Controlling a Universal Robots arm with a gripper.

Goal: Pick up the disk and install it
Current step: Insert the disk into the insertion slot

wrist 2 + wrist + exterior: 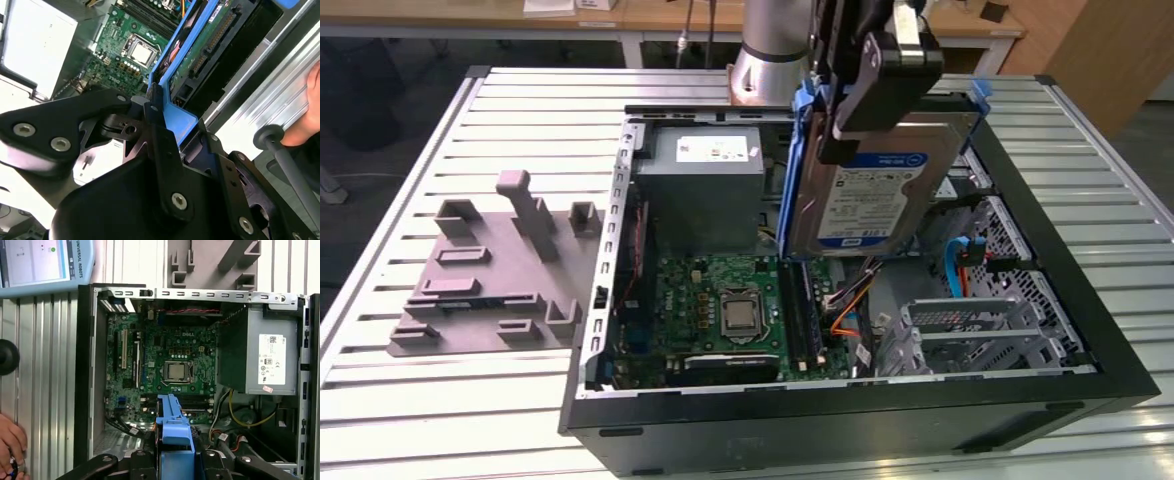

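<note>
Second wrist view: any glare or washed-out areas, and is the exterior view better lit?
Second wrist view: the grey box and table slats wash out to white, the hand is dark. Exterior view: even light, no glare on the disk.

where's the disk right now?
Exterior view: the disk hangs upright, clamped in the gripper, over the open computer case, just to the exterior view's right of the grey power supply.

Exterior view looks down on the open computer case (854,425); both wrist views, seemingly closer, share its motherboard (192,347).
</note>
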